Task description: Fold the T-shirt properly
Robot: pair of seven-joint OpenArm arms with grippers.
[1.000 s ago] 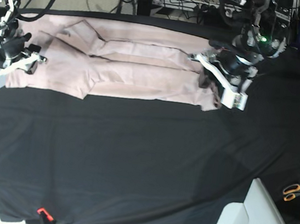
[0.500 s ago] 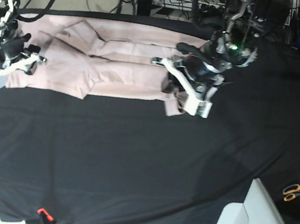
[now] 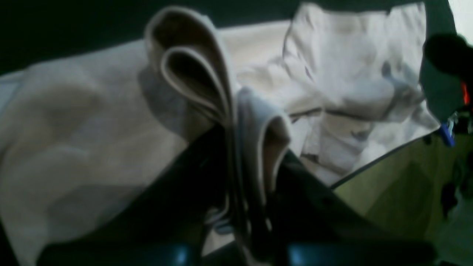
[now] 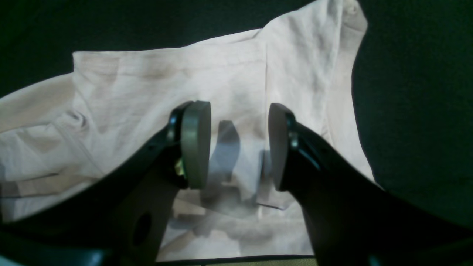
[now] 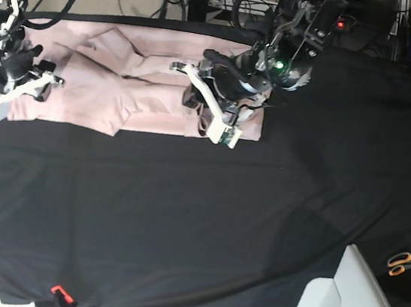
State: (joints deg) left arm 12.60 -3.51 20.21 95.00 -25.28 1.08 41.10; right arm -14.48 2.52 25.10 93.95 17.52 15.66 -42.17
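So the T-shirt (image 5: pixel 123 86) is lying stretched out sideways along the far strip of the big black cloth (image 5: pixel 182 218), long axis running left-right in the base view, and it's already narrowed into a band. The left gripper (image 5: pixel 206 119) is moving over the middle of the shirt's body, pinched shut on a bunch of folded fabric. Its wrist cam makes that obvious: layered loops of pink cloth (image 3: pixel 221 92) are sticking up right out from between the jaws. From that gripper, the rest of the shirt is running off toward the collar/sleeve end, so I'm guessing the current move is carrying the hem along that long axis to lay it over the body. The left arm is clearly the nearer one for that.

The right gripper (image 5: pixel 17 87) is parked at the opposite end of the shirt, by the sleeve side. In its wrist view the right gripper (image 4: pixel 238 144) is standing apart with nothing between the pads, just hovering above flat fabric (image 4: pixel 166 85).

The base view isn't showing the grip itself, since the arm is covering it; the left wrist cam is, but it's blurry and gives no sense of the shirt's overall layout.
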